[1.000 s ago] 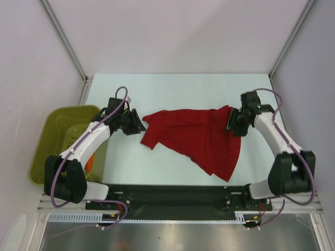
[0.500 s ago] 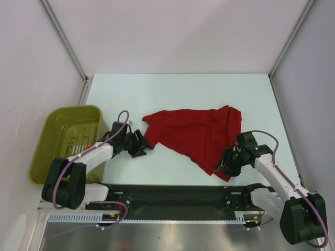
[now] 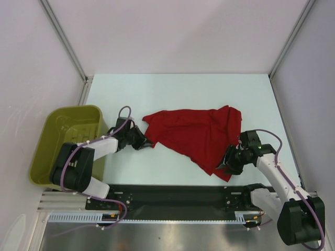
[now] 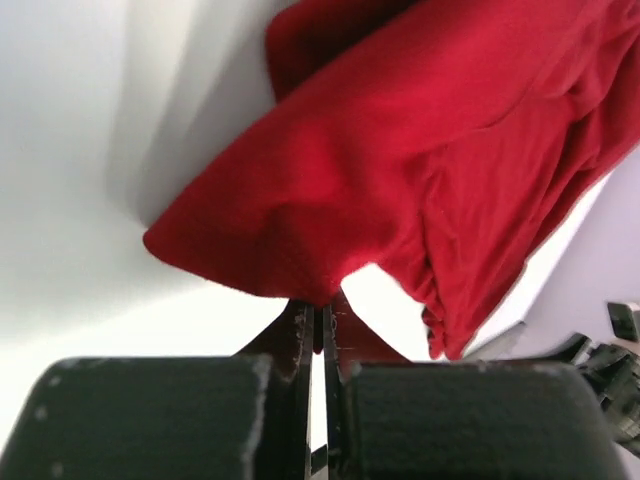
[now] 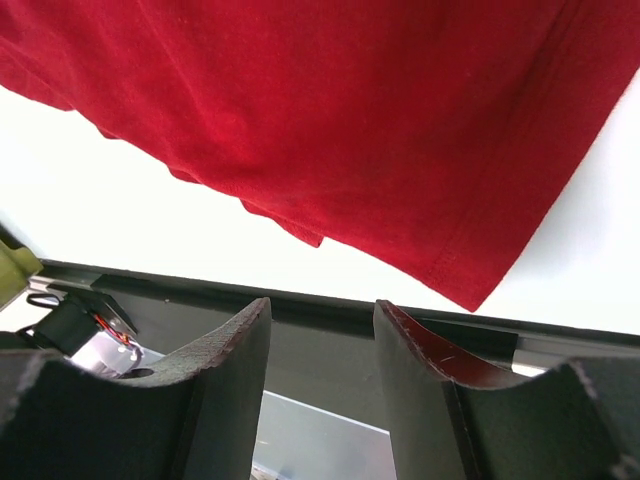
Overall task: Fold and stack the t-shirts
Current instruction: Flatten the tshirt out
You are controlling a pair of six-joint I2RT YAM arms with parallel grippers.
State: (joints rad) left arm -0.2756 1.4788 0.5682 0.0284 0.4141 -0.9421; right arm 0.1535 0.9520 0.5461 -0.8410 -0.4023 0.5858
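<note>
Spreading-out step: the crumpled t-shirt (image 3: 193, 133) lies in the middle of the bench (image 3: 157, 89), its left edge pinched in the left jaws, the right jaws spread beside its near-right corner, which they likely must grip before both pull it flat.

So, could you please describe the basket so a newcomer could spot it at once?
Find the pale table; the basket sits just past its left edge, beside the left arm. It is a rigid olive-green tub, unlike the soft dark red t-shirt lying mid-table.
</note>
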